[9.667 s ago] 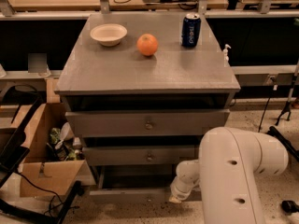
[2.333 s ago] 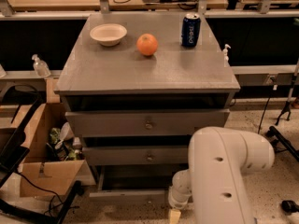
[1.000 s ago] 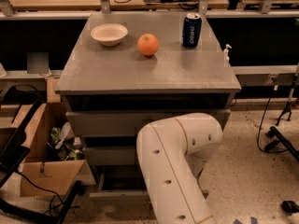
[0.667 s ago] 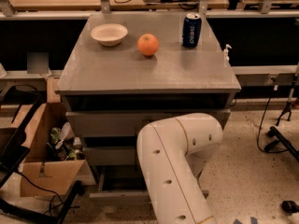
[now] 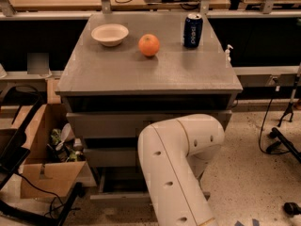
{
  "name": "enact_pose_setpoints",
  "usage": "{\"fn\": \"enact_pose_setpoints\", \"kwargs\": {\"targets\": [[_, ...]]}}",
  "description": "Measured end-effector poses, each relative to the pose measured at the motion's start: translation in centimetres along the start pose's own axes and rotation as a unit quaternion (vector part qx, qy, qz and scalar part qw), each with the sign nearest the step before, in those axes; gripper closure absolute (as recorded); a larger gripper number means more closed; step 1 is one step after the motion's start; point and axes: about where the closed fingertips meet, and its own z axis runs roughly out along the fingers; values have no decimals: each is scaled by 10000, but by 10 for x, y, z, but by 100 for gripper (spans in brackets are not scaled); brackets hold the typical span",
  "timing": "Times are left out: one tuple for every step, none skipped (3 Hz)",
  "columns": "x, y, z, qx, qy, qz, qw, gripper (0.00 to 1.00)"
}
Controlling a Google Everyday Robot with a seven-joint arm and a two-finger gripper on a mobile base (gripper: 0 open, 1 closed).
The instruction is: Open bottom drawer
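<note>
Three drawer fronts are stacked in the grey cabinet (image 5: pixel 141 74), and the bottom drawer (image 5: pixel 117 197) is the one wanted: the lowest front, close to the floor, seen only as a pale strip to the left of the white arm (image 5: pixel 181 149). Its knob is covered by that arm. The gripper is not seen at all; it is hidden somewhere behind the arm's bend, low in front of the cabinet, and its grip cannot be told. The step in hand is judged to be the reach for the knob. Whether the drawer is already drawn out a little cannot be settled from here. What is called for next, it seems, is a firm hold on the knob and a straight pull outward, level with the floor.

Now the containers. On the cabinet top, a pale bowl (image 5: pixel 109 34) is seen at the left, apparently empty. An orange (image 5: pixel 148 45) is set just beside it, and a blue can (image 5: pixel 193 30) stands upright to the right. On the floor at the left, an opened cardboard box (image 5: pixel 44 178) is seen, with mixed clutter heaped at its far end.
</note>
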Motion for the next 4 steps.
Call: {"fn": "enact_pose_setpoints", "kwargs": {"targets": [[0,0,-1,0,0,0,10000,50],[0,0,-2,0,0,0,10000,81],[0,0,-3,0,0,0,10000,100],[0,0,-3,0,0,0,10000,100]]}}
